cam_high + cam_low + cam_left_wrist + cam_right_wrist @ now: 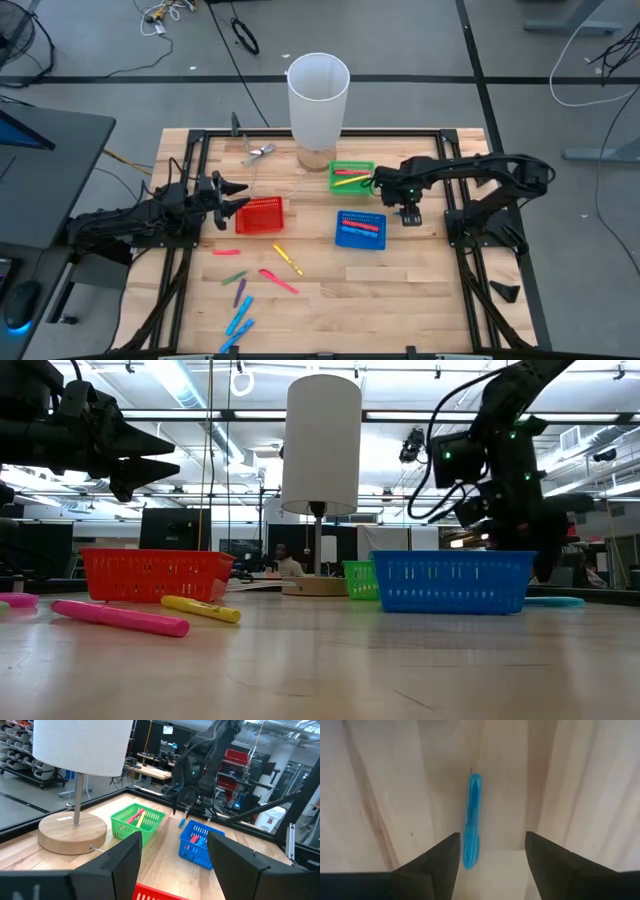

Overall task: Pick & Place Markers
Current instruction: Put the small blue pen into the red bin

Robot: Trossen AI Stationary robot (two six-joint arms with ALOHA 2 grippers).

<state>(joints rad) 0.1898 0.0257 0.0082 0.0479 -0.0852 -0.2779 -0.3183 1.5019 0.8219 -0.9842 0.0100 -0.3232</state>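
Several markers lie loose on the near left of the wooden table: red (226,252), yellow (287,258), pink (278,281), green (234,276), purple (238,292) and light blue (240,312). Another light blue marker (473,820) lies flat on the table, right of the blue basket (360,228). My right gripper (492,836) hangs open above it, pointing down, touching nothing. My left gripper (238,195) stands open and level above the table's left side, next to the red basket (260,215), with nothing between its fingers.
A green basket (352,177) with red and yellow markers stands behind the blue basket, which holds a red marker (366,226). A tall white cylinder (318,95) on a round wooden base (72,832) stands at the far middle. Black frame rails (190,250) run along the table's sides.
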